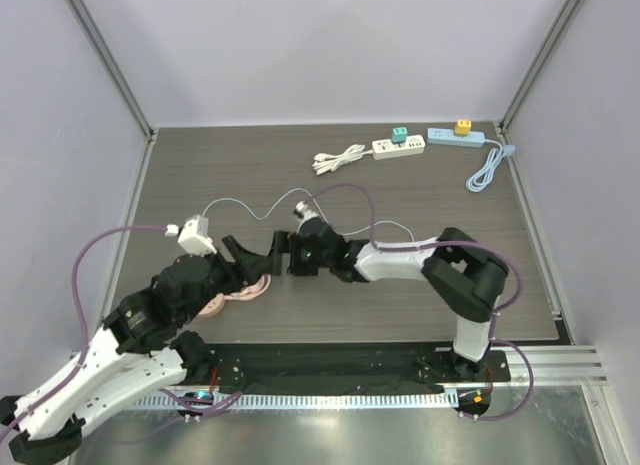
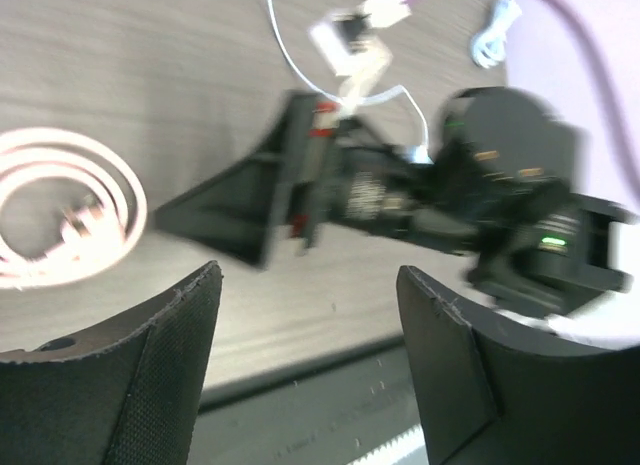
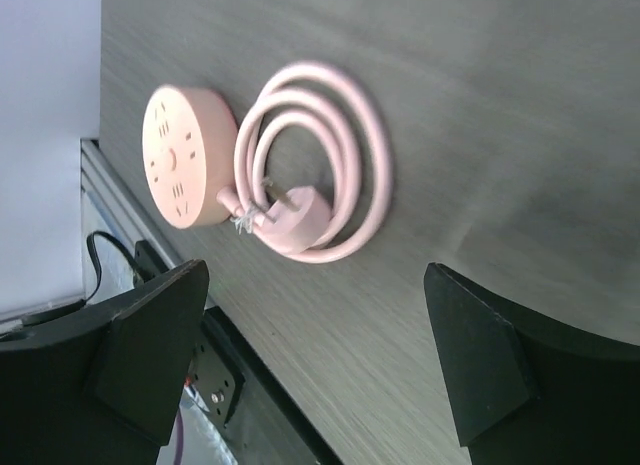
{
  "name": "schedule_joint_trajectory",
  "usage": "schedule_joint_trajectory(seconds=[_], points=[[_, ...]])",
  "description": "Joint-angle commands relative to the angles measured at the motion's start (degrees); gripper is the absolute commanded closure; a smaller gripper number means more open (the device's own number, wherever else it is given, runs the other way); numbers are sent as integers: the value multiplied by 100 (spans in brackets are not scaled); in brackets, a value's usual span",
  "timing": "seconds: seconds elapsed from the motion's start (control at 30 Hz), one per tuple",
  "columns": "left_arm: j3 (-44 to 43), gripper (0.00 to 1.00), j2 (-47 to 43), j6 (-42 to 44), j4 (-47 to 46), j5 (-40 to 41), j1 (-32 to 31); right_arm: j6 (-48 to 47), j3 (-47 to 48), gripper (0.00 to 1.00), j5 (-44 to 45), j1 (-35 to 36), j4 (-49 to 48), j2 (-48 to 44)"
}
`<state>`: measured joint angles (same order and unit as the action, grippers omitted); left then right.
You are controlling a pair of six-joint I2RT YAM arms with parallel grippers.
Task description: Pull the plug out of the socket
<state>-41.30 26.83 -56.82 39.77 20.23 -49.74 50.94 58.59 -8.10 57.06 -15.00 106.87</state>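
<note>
At far-right rear of tabletop (image 1: pixel 200 175), close to back edge, green plug (image 1: pixel 398 134) sits seated in white power strip (image 1: pixel 400 148). Just to its R, yellow plug (image 1: pixel 463 127) is seated in blue power strip (image 1: pixel 450 138), whose blue cord (image 1: pixel 487 170) loops toward R edge. White coiled cord (image 1: pixel 338 160) lies off white strip's L end. Both arms are well apart from these, mid-table nr front, heads pointing at each other w/ tips close. Thin white cord snakes across the wood btwn them and the strips. Left gripper (image 2: pixel 310 285): jaws apart, nothing btwn. Right gripper (image 3: pixel 315 280): jaws apart, nothing btwn. Pink round socket (image 3: pixel 185 170) w/ pink coiled cord (image 3: pixel 375 165) lies nr front edge, its pink plug (image 3: pixel 295 217) loose inside the coil. Overhead, L arm covers most of that socket. Left wrist view is blurred, so detail on R arm's head is hard to read.
</note>
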Motion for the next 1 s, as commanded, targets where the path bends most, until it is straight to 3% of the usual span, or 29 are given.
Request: schedule_joint_trajectory(seconds=[0.0, 0.2, 0.4, 0.57, 0.7, 0.97], points=[[-519, 26, 778, 530, -504, 744, 8, -653, 39, 5, 72, -607, 505, -1009], [-1371, 17, 2638, 1627, -2217, 702, 130, -1470, 397, 0, -157, -2206, 1332, -1520], [-1908, 19, 4144, 1683, -4115, -738, 1156, -1675, 1223, 0, -482, -3743, 1712, -1073], [-2022, 22, 5364, 1568, -5888, -1293, 1905, -1307, 2357, 2, -509, -4185, 1606, 295], [-2443, 17, 6263, 1638, -6322, -1618, 2424, -937, 3761, 3, -395, -4256, 1571, 1431], [-2532, 25, 6932, 2350, -6710, -2155, 2688, -6, 5057, 11, 0, -4255, 1527, 2944]])
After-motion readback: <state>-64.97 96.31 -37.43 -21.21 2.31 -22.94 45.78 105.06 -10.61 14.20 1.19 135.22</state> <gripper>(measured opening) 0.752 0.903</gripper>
